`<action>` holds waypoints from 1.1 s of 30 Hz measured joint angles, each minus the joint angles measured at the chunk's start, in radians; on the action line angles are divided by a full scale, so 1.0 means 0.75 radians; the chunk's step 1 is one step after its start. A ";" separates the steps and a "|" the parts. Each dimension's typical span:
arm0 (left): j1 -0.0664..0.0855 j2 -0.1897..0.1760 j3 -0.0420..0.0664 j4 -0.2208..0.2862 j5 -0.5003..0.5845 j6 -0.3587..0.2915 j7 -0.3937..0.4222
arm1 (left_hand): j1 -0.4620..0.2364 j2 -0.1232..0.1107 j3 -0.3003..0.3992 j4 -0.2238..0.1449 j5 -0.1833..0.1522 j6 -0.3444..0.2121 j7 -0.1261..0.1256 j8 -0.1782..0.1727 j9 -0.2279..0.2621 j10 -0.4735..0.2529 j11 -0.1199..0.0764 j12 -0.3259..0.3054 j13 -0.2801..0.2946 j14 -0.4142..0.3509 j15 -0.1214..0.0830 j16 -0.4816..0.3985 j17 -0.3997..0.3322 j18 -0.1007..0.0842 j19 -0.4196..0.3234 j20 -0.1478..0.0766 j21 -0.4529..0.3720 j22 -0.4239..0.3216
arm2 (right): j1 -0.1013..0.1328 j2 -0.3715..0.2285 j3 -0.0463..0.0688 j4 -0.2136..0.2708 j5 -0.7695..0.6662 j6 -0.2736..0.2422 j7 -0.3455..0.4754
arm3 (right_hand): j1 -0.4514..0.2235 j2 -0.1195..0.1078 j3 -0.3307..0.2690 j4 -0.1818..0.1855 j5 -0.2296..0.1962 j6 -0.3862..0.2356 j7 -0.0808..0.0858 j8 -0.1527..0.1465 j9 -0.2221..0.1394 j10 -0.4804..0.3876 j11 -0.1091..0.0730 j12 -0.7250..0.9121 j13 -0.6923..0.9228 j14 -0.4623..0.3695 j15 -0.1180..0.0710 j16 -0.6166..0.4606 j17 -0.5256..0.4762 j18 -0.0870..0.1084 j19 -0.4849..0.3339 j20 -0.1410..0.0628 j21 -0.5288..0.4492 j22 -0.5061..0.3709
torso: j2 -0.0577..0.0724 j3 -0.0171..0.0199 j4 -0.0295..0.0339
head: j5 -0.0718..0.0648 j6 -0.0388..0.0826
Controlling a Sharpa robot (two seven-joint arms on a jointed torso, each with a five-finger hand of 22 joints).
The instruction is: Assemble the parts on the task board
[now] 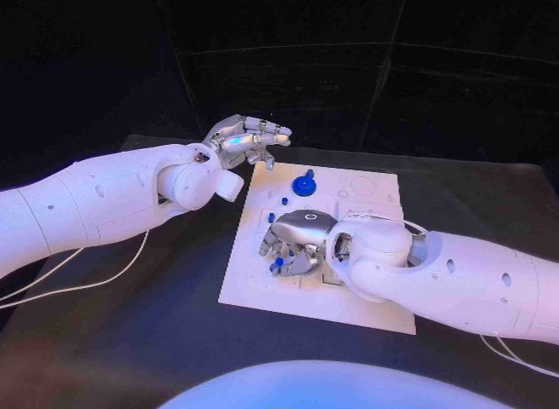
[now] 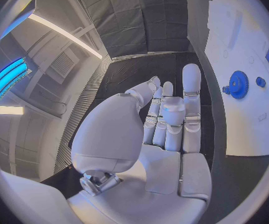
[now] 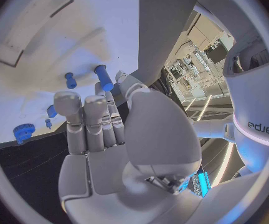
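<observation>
1. Board (image 1: 354,294): white plate, mid-table on the black table (image 1: 132,341), long side running near to far, slightly angled.
2. Gear (image 1: 305,183): blue, toothed, stands on the far part of the board, left of centre. The left wrist view shows it too (image 2: 238,84), with a small blue peg (image 2: 260,81) just beside it.
3. Small blue pieces (image 1: 285,201) lie on the board between the gear and the right hand, near the board's left edge.
4. Left hand (image 1: 246,139): raised off the far-left corner of the board, above the table, touching nothing. Fingers partly curled in the head view; in the wrist view (image 2: 166,122) they stand up side by side, thumb folded across the palm. Holds nothing; fingers fairly narrow, not spread wide.
5. Right hand (image 1: 301,239): palm down over the middle of the board, fingers pointing left and downward toward the surface. A blue piece (image 1: 277,266) shows just under the fingertips at the board's left side.
6. Right wrist view: hand (image 3: 109,134) with fingers close together, a blue pin (image 3: 103,77) at the fingertips. Cannot tell whether the pin is pinched or merely touched. A second blue peg (image 3: 70,80) stands apart beside it on the board; the gear (image 3: 24,132) sits near the board's edge.
</observation>
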 measured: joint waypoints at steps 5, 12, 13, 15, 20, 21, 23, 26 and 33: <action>0.000 0.000 0.000 0.000 0.000 0.000 -0.001 | 0.000 0.000 0.000 0.000 0.000 0.000 0.000 0.000 0.000 0.000 0.000 0.000 0.000 0.000 0.000 0.000 0.000 0.000 0.000 0.000 0.000 0.000 | 0.000 -0.001 0.000 -0.001 0.001 0.005 -0.002 | 0.000 0.000 -0.004 -0.004 0.000 -0.004 -0.005 0.000 0.000 -0.006 0.004 0.000 -0.002 0.000 0.000 0.000 -0.004 0.000 0.000 0.000 0.000 -0.004 | 0.000 -0.0004 0.0000 | 0.000 -0.002; 0.000 -0.002 0.000 0.000 0.000 0.001 -0.001 | 0.000 0.000 0.000 0.000 0.000 0.000 0.000 0.000 0.000 0.000 0.000 0.000 0.000 0.000 0.000 0.000 0.000 0.000 0.000 0.000 0.000 0.000 | 0.000 -0.004 0.000 -0.005 0.000 0.019 -0.012 | 0.007 0.007 -0.011 -0.011 0.000 -0.014 -0.005 0.000 0.000 -0.032 0.008 0.000 -0.006 0.000 0.000 -0.005 -0.020 0.000 0.000 0.000 0.000 -0.019 | -0.001 -0.0006 0.0000 | 0.003 -0.003; 0.000 -0.002 0.000 0.000 0.000 0.001 -0.002 | 0.000 0.000 0.000 0.000 0.000 0.000 0.000 0.000 0.000 0.000 0.000 0.000 0.000 0.000 0.000 0.000 0.000 0.000 0.000 0.000 0.000 0.000 | 0.000 -0.004 0.000 -0.006 0.000 0.020 -0.013 | 0.007 0.007 -0.011 -0.011 0.000 -0.014 -0.005 0.000 0.000 -0.032 0.007 0.000 -0.006 0.000 0.000 -0.005 -0.020 0.000 0.000 0.000 0.000 -0.019 | -0.001 -0.0006 0.0000 | 0.003 -0.003; 0.000 -0.002 0.000 0.000 0.000 0.001 -0.002 | 0.000 0.000 0.000 0.000 0.000 0.000 0.000 0.000 0.000 0.000 0.000 0.000 0.000 0.000 0.000 0.000 0.000 0.000 0.000 0.000 0.000 0.000 | 0.000 -0.005 0.000 -0.007 -0.001 0.023 -0.015 | 0.013 0.013 -0.011 -0.011 0.000 -0.014 -0.005 0.000 0.000 -0.032 0.007 0.000 -0.006 0.000 0.000 -0.005 -0.020 0.000 0.000 0.000 0.000 -0.019 | -0.001 -0.0006 0.0000 | 0.003 -0.003; 0.000 -0.002 0.000 0.000 0.000 0.001 -0.002 | 0.000 0.000 0.000 0.000 0.000 0.000 0.000 0.000 0.000 0.000 0.000 0.000 0.000 0.000 0.000 0.000 0.000 0.000 0.000 0.000 0.000 0.000 | 0.000 -0.006 0.000 -0.012 -0.004 0.028 -0.021 | 0.020 0.019 -0.013 -0.016 0.000 -0.014 -0.005 0.000 0.000 -0.041 0.007 0.000 -0.006 0.000 0.000 -0.005 -0.021 0.000 0.000 0.000 0.000 -0.019 | -0.001 -0.0004 0.0000 | 0.003 -0.003; 0.000 -0.002 0.000 0.000 0.000 0.001 -0.002 | 0.000 0.000 0.000 0.000 0.000 0.000 0.000 0.000 0.000 0.000 0.000 0.000 0.000 0.000 0.000 0.000 0.000 0.000 0.000 0.000 0.000 0.000 | 0.000 -0.007 0.000 -0.012 -0.005 0.029 -0.022 | 0.029 0.029 -0.009 -0.021 0.000 -0.014 -0.005 0.000 0.000 -0.041 0.007 0.000 -0.005 0.000 0.000 -0.005 -0.018 0.000 0.000 0.000 0.000 -0.017 | -0.001 -0.0004 0.0000 | 0.003 -0.003; 0.000 -0.002 0.000 0.000 0.000 0.001 -0.003 | 0.000 0.000 0.000 0.000 0.000 0.000 0.000 0.000 0.000 0.000 0.000 0.000 0.000 0.000 0.000 0.000 0.000 0.000 0.000 0.000 0.000 0.000 | 0.000 -0.008 0.000 -0.012 -0.006 0.030 -0.023 | 0.032 0.032 -0.007 -0.022 0.000 -0.014 -0.005 0.000 0.000 -0.041 0.007 0.000 -0.005 0.000 0.000 -0.005 -0.013 0.000 0.000 0.000 0.000 -0.013 | -0.001 -0.0003 0.0000 | 0.002 -0.003; 0.000 -0.002 0.000 0.000 0.000 0.001 -0.003 | 0.000 0.000 0.000 0.000 0.000 0.000 0.000 0.000 0.000 0.000 0.000 0.000 0.000 0.000 0.000 0.000 0.000 0.000 0.000 0.000 0.000 0.000 | 0.000 -0.008 0.000 -0.012 -0.008 0.031 -0.024 | 0.046 0.046 0.004 -0.033 0.000 -0.010 -0.001 0.000 0.002 -0.038 0.004 0.008 -0.005 0.000 0.000 -0.005 -0.008 0.000 0.000 0.000 0.000 -0.003 | -0.001 0.0000 0.0000 | 0.002 -0.003; 0.000 -0.001 0.000 -0.002 0.000 0.002 -0.004 | 0.000 0.000 0.000 0.000 0.000 0.000 0.000 0.000 0.000 0.000 0.000 0.000 0.000 0.000 0.000 0.000 0.000 0.000 0.000 0.000 0.000 0.000 | 0.000 -0.008 0.000 -0.010 -0.011 0.027 -0.021 | 0.105 0.089 0.077 -0.079 -0.025 0.005 -0.005 0.005 0.002 0.039 -0.009 0.036 -0.002 0.007 -0.007 0.011 0.013 0.000 0.034 -0.009 0.044 0.076 | -0.001 0.0004 0.0000 | 0.001 -0.004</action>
